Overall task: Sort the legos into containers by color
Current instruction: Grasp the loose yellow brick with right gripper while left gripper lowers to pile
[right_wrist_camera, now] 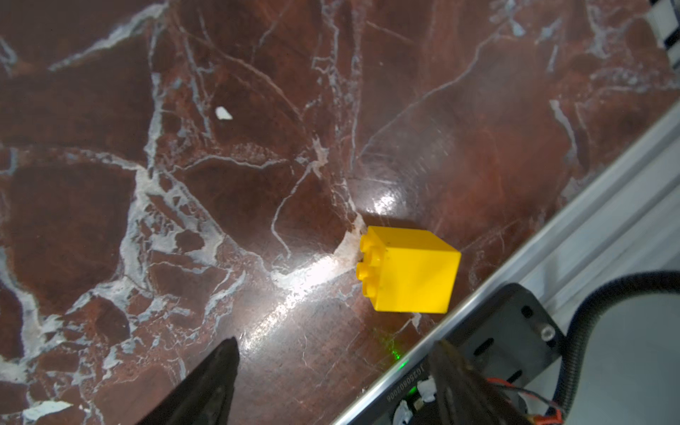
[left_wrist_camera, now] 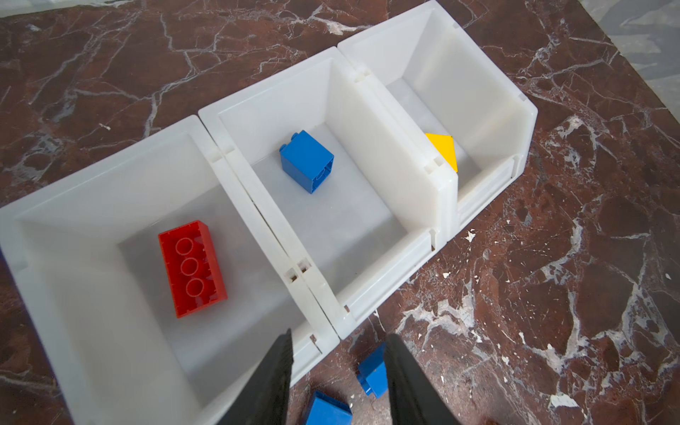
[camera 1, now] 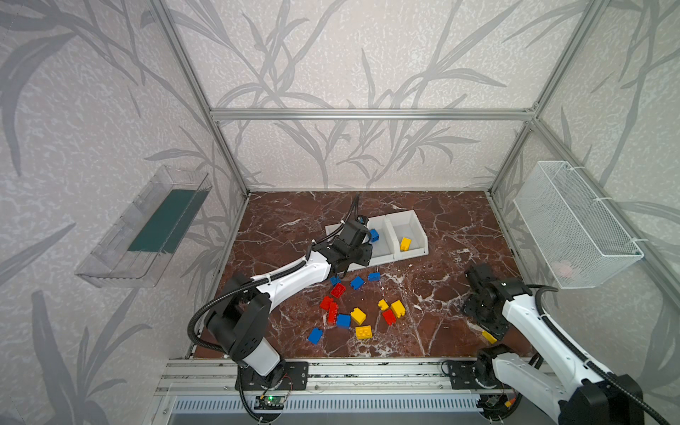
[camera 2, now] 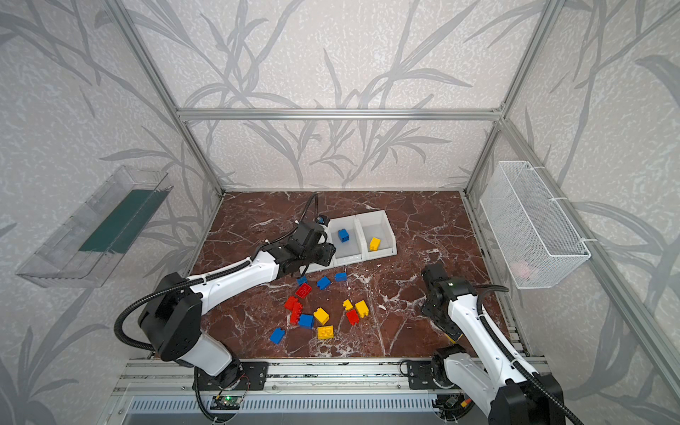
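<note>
Three white plastic bins stand side by side in a row on the brown marble-patterned tabletop (camera 1: 460, 228). The row sits nearer the far edge than the front edge and about midway between the left and right edges. In the left wrist view the first white bin (left_wrist_camera: 103, 162) holds a long red brick (left_wrist_camera: 191, 268) lying underside up. The middle white bin (left_wrist_camera: 368, 158) holds a small blue brick (left_wrist_camera: 307, 160). The third white bin (left_wrist_camera: 478, 92) holds a yellow brick (left_wrist_camera: 443, 151), half hidden by the wall between.

The left gripper (left_wrist_camera: 338, 368) hangs over the front lips of the first and middle bins, where the two meet. Its black fingers (left_wrist_camera: 279, 382) stand apart with nothing clamped between them. On the tabletop under it lies a loose blue brick (left_wrist_camera: 371, 369), partly behind one finger, with another blue brick (left_wrist_camera: 327, 410) close by.

Both top views show a scatter of loose red, blue and yellow bricks (camera 1: 358, 315) between the bins and the front edge, none of them in a bin.

The right gripper (right_wrist_camera: 335, 353) is low over the tabletop near the front right corner, its jaws spread wide and empty. A yellow cube-shaped brick (right_wrist_camera: 408, 270) lies on its side just beyond the fingertips without touching them. It sits close beside the aluminium rail (right_wrist_camera: 588, 184) along the tabletop's edge.
</note>
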Action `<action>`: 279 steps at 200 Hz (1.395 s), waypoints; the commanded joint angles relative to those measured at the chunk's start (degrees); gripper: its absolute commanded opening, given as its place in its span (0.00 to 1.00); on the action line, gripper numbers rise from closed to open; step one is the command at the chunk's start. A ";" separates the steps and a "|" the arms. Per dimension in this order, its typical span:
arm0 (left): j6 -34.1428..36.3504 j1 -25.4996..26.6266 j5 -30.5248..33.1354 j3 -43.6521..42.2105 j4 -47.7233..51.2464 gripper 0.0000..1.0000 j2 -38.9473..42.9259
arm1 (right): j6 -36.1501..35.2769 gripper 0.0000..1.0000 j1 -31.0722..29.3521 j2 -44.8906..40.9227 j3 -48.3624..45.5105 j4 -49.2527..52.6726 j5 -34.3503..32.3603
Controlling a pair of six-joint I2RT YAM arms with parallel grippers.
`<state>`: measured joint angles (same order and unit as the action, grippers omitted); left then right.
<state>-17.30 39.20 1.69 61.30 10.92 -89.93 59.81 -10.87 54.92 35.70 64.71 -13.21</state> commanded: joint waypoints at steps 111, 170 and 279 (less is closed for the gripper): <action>-1.40 -0.35 -0.90 -4.33 -0.36 0.44 4.82 | 3.18 0.79 4.94 -1.83 -11.47 -10.57 8.03; -1.42 -0.30 -0.23 -5.69 -0.38 0.44 6.32 | -0.88 0.74 4.85 -1.74 -12.51 -21.28 15.79; -0.74 -0.61 1.54 -8.34 -0.41 0.44 9.25 | -1.81 0.86 9.33 -2.03 2.62 -0.91 -2.65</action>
<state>-18.63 38.92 2.39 53.25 10.11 -81.87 57.82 -4.49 52.88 36.29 55.48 -8.43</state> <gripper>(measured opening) 0.444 0.853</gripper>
